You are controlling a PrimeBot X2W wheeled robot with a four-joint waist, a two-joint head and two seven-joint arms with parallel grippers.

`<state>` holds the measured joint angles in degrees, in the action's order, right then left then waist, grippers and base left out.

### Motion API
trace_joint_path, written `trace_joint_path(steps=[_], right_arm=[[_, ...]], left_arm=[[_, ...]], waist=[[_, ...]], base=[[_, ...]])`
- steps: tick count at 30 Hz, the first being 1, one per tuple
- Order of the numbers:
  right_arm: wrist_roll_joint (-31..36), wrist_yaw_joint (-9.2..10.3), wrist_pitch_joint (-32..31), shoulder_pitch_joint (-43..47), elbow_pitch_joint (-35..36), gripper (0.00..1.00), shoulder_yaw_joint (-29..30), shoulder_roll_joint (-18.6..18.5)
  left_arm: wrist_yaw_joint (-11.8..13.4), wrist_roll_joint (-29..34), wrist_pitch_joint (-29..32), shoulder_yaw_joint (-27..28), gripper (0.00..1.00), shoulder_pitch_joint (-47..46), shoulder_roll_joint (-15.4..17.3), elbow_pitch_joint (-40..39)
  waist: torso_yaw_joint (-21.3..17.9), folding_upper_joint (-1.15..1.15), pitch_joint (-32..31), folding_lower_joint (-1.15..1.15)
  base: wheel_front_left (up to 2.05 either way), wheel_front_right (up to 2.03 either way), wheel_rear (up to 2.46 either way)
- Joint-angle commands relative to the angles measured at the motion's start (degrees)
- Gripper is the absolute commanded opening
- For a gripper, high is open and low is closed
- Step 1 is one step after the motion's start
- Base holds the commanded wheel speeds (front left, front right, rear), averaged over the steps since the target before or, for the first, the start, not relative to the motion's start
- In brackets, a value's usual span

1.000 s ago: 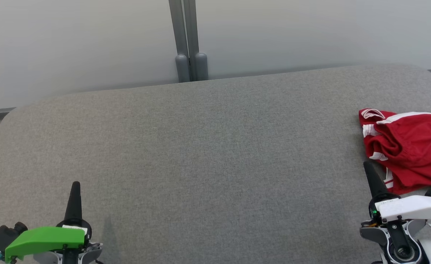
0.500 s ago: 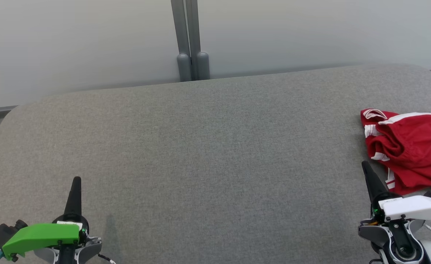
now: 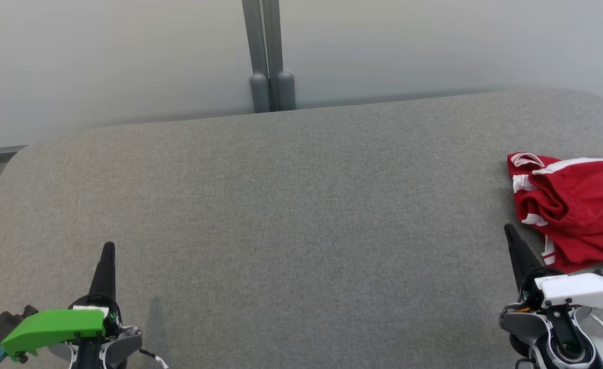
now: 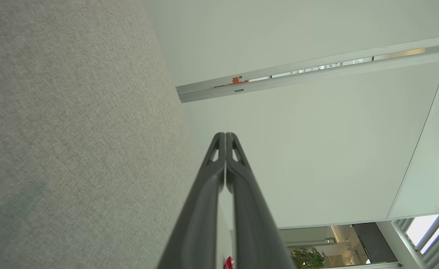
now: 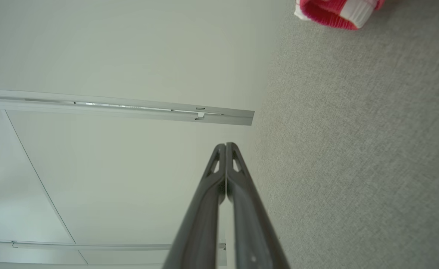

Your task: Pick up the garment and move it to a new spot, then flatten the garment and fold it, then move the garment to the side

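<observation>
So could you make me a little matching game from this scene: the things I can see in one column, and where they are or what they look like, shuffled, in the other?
Things
1. garment
2. left arm's fingers
3. right arm's fingers
4. twin posts

Descriptions
A. shut together, lower left, rising from a green cover
B. grey, upright, behind the far edge of the table
C. red with white trim, crumpled at the right edge
D. shut together, lower right, rising from a white cover

Pairs: 1-C, 2-A, 3-D, 4-B.
</observation>
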<state>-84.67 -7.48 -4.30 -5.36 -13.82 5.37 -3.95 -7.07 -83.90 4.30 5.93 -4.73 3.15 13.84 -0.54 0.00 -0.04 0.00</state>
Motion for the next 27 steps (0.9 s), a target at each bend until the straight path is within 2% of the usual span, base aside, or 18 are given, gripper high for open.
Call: trace_joint_path(steps=[1,21,27], right_arm=[[-1.1,-0.02,-0.3,-1.0,0.0,0.0,0.3,0.1],[-7.7,-0.02,-2.4,-1.0,-0.3,0.0,1.3,1.1],[-7.8,-0.02,-2.5,-1.0,-0.3,0.0,1.3,1.1]], left_arm=[[-0.3,-1.2,0.3,0.3,0.0,-1.1,0.0,0.0],[-0.6,-8.6,2.4,0.7,0.0,-1.9,-0.3,0.3],[-0.6,-8.6,2.5,0.7,0.0,-1.9,-0.3,0.3]], waist=[[0.0,0.0,0.0,0.0],[0.5,0.0,0.2,0.0],[0.5,0.0,0.2,0.0]], base=[[0.0,0.0,0.0],[0.0,0.0,0.0],[0.0,0.0,0.0]])
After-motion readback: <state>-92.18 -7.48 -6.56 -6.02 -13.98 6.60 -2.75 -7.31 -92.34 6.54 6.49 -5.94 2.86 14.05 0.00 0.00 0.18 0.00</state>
